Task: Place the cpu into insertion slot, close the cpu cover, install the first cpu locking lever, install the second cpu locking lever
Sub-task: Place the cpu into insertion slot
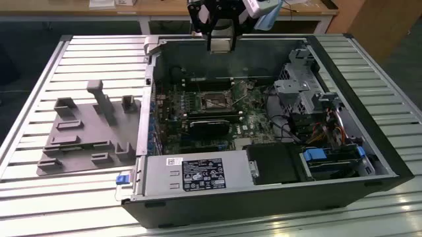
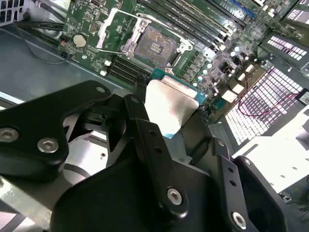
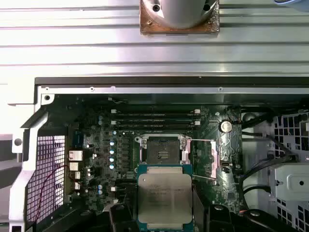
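The gripper (image 1: pixel 220 43) hovers above the inside of the open black computer case (image 1: pixel 264 203), which stands on the slatted metal tabletop (image 1: pixel 66 200). Clear air separates the gripper from the green circuit board (image 1: pixel 254 129) below. In both wrist views the jaws are wide apart and clamp the cpu (image 3: pixel 164 191) (image 2: pixel 170 101), a small flat square chip with a dull silver-grey metal top. They grip it by two opposite edges. A thin green border shows along its free edges. The cpu hangs off the board, near the insertion slot (image 3: pixel 163 147) (image 2: pixel 154 44) but apart from it. The slot is a small square socket with a dark centre and a silvery rim, and that centre lies uncovered. The cpu cover (image 3: pixel 213 159) (image 2: pixel 110 28), a thin silvery metal frame, is swung up off the slot and stands at one side of it. Long dark memory sockets (image 3: pixel 154 121) run along another side. In the exterior view a black rectangular block (image 1: pixel 209 126) sits just beside the slot's near edge. A grey moulded fixture plate (image 1: pixel 72 143) lies on the tabletop, well apart to the exterior view's left.
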Available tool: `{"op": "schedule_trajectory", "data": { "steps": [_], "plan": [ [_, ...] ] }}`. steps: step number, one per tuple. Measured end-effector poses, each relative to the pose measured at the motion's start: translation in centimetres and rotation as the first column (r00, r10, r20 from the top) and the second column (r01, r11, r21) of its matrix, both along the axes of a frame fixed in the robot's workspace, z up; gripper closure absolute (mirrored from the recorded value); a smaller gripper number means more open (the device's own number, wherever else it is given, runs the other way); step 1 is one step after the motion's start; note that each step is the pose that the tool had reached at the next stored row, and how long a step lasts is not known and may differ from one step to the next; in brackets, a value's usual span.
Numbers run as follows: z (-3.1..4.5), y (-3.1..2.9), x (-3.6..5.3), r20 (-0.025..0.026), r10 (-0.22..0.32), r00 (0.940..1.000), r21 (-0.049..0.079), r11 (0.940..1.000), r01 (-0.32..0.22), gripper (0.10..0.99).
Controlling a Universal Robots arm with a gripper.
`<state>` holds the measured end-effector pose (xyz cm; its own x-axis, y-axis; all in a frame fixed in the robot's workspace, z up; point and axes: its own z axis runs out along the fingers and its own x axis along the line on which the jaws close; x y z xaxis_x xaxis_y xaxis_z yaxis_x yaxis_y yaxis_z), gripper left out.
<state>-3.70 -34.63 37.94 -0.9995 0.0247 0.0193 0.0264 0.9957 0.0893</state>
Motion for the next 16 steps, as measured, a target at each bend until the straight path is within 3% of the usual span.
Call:
{"op": "schedule_trajectory", "data": {
  "steps": [12,16],
  "plan": [
    [-0.02,0.0,0.0,0.0,0.0,1.0,0.0,1.0,0.0,0.549],
    [-0.47,0.0,0.0,0.0,0.0,1.0,0.0,1.0,0.0,0.549]
  ]
}}
